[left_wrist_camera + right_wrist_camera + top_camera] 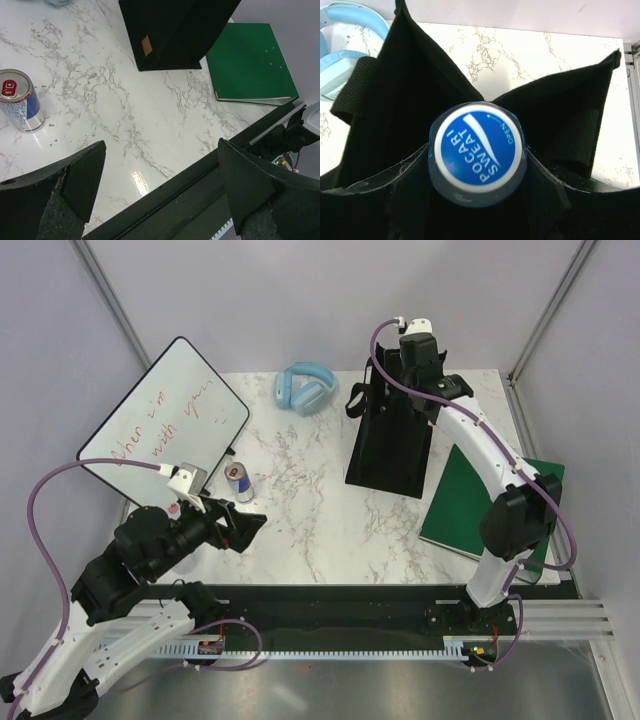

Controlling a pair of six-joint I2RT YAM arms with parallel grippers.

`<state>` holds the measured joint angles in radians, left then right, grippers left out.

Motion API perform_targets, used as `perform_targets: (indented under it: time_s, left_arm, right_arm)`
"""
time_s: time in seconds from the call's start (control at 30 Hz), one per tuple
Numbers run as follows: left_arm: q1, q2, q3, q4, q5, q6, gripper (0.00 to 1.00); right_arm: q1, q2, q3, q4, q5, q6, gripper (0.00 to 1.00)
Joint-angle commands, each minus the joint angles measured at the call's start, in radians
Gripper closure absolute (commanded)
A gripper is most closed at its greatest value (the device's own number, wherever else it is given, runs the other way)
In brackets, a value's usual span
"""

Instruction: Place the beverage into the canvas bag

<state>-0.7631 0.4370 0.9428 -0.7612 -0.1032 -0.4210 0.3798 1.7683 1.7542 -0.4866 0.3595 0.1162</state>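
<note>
The black canvas bag (388, 445) stands upright at the back right of the table, its mouth open. It also shows in the left wrist view (170, 35). My right gripper (412, 368) hangs over the bag's mouth and is shut on a Pocari Sweat bottle (478, 150). Its blue cap faces the camera, between the bag's walls (390, 115). A Red Bull can (238, 481) stands upright at the left, also in the left wrist view (20, 100). My left gripper (245, 525) is open and empty, near the front edge, right of the can.
A green book (480, 502) lies flat to the right of the bag. Blue headphones (305, 388) lie at the back, left of the bag. A whiteboard (165, 425) with red writing leans at the far left.
</note>
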Motion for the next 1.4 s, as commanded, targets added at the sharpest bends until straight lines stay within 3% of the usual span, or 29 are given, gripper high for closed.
perform_targets:
  time_s: [0.0,0.23,0.83,1.03,1.37]
  left_arm:
    - [0.002,0.012,0.021,0.025,0.000,-0.013,0.00]
    - [0.002,0.012,0.022,0.025,0.005,-0.019,0.00]
    - [0.002,-0.020,0.014,0.022,0.017,-0.035,0.00]
    - [0.004,-0.026,0.007,0.022,0.008,-0.035,0.00]
    - [0.002,-0.014,0.008,0.026,-0.006,-0.027,0.00]
  right_arm:
    - [0.004,0.014,0.151,-0.009,-0.063,0.007,1.00]
    - [0.007,0.011,0.254,-0.049,-0.143,0.008,1.00]
    - [0.010,-0.090,-0.077,0.006,-0.329,-0.039,1.00]
    - [0.010,-0.082,-0.165,0.058,-0.303,-0.070,1.00]
    - [0.039,-0.174,-0.079,0.054,-0.284,-0.049,1.00]
